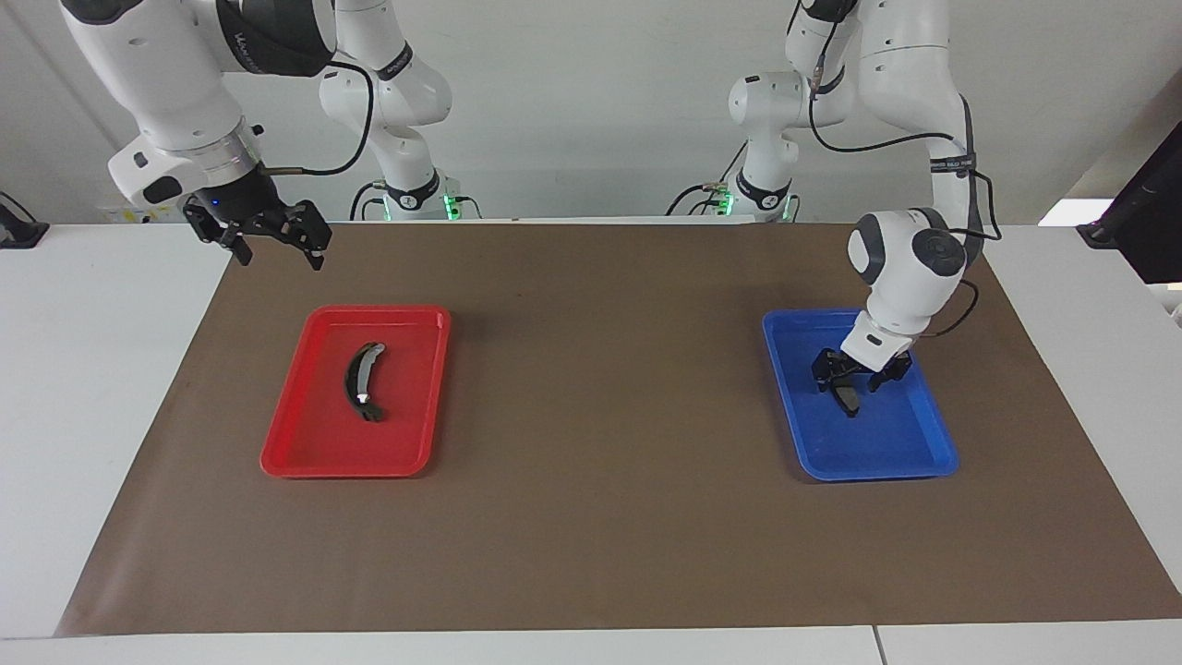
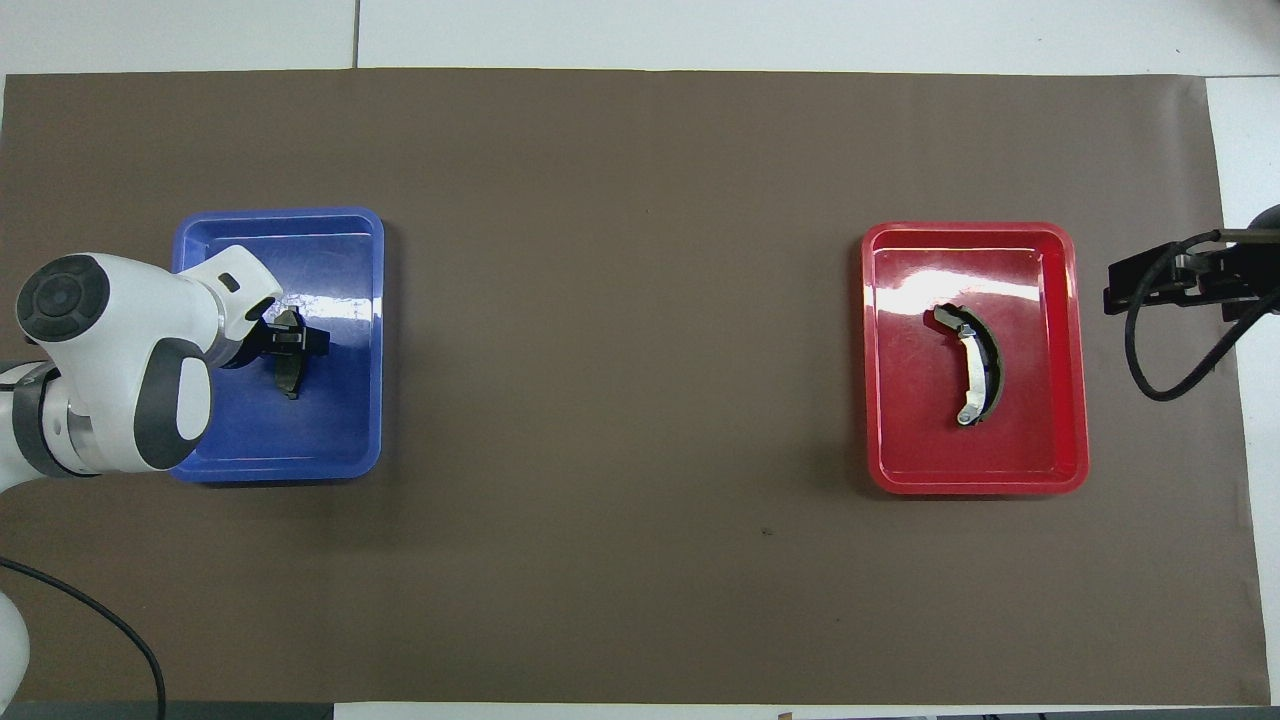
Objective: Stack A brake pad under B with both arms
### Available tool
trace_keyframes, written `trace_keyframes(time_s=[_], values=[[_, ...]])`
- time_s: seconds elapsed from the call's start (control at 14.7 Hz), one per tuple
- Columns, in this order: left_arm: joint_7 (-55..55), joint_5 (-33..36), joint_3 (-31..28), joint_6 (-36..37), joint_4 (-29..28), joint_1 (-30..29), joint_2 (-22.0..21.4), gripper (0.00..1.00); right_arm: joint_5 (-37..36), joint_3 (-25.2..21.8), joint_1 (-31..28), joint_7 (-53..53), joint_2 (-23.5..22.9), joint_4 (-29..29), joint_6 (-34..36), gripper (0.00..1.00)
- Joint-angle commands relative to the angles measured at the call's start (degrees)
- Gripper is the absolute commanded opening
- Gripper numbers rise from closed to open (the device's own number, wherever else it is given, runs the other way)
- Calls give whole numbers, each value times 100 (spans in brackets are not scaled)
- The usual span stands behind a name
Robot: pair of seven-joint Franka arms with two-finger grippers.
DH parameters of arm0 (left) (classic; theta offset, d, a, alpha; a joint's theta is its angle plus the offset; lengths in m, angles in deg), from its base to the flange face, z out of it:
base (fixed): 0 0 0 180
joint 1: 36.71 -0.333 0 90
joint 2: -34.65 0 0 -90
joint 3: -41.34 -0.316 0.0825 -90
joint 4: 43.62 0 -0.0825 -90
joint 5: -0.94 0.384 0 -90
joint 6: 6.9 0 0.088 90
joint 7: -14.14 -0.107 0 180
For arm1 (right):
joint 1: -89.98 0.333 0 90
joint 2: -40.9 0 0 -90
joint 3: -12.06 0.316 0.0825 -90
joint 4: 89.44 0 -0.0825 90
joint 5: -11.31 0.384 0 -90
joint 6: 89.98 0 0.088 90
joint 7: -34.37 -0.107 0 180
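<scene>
The A brake pad [image 1: 846, 397] [image 2: 290, 374], short and dark grey, lies in the blue tray [image 1: 886, 453] [image 2: 330, 430]. My left gripper [image 1: 851, 380] [image 2: 297, 341] is down in that tray, open, with one finger on each side of the pad's middle. B [image 1: 362, 380] [image 2: 975, 375], the longer black crescent with a silver clip, lies in the red tray [image 1: 314, 443] [image 2: 1040, 440]. My right gripper [image 1: 275, 247] [image 2: 1112, 292] waits open and empty in the air, over the mat's edge beside the red tray.
A brown mat [image 1: 600, 416] covers the table, with the two trays at its two ends and bare mat between them. A black monitor [image 1: 1154, 212] stands off the mat at the left arm's end. Cables hang from both arms.
</scene>
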Motion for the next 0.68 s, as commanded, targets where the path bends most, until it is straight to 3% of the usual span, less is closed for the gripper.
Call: trace_keyframes(time_s=[0.0, 0.14, 0.2, 0.61], values=[[66, 28, -23, -91, -83, 37, -31, 66, 26, 22, -31, 97, 125, 139, -42, 100], [40, 28, -23, -56, -83, 37, -40, 35, 26, 22, -31, 97, 125, 139, -33, 100], [31, 37, -23, -12, -83, 37, -40, 29, 26, 22, -31, 97, 125, 139, -33, 100], [31, 37, -15, 619, 250, 63, -329, 29, 26, 22, -31, 62, 125, 139, -42, 100]])
